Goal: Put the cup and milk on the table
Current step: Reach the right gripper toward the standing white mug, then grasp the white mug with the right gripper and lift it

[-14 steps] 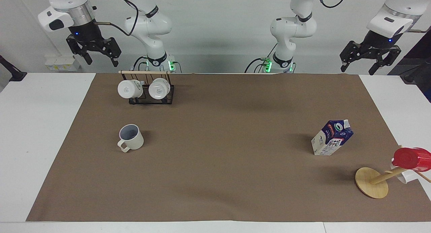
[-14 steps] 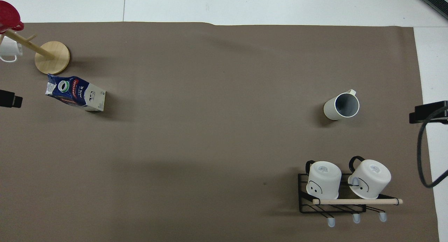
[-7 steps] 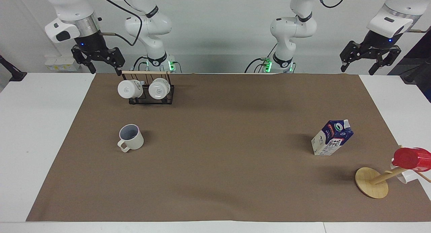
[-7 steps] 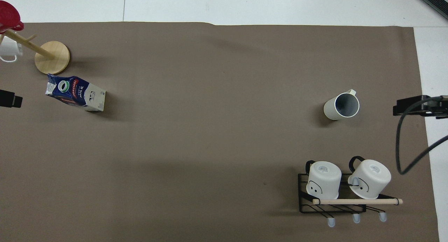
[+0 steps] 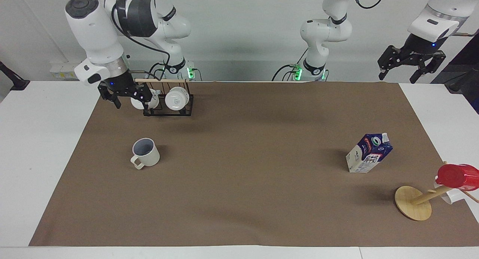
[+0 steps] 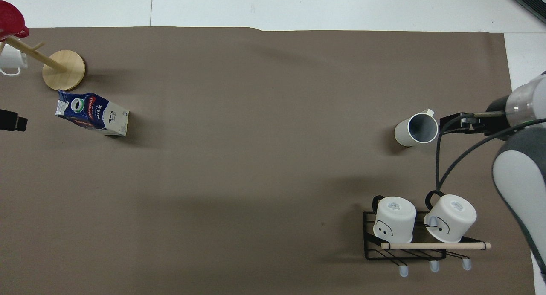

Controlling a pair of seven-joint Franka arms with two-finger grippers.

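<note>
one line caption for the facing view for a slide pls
Right gripper, open, hangs by the mug rack above the cup; left gripper waits, milk upright on the mat.

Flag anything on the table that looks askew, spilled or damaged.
Nothing stands out. The milk carton and the cup stand upright on the brown mat, apart, no spill. Two white mugs hang in their black rack.

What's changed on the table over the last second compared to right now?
The right gripper has come down and swung in over the mat's edge, open and empty, in front of the mug rack in the facing view. It has not reached the cup. The left gripper, the milk carton and the racked mugs stayed put.
</note>
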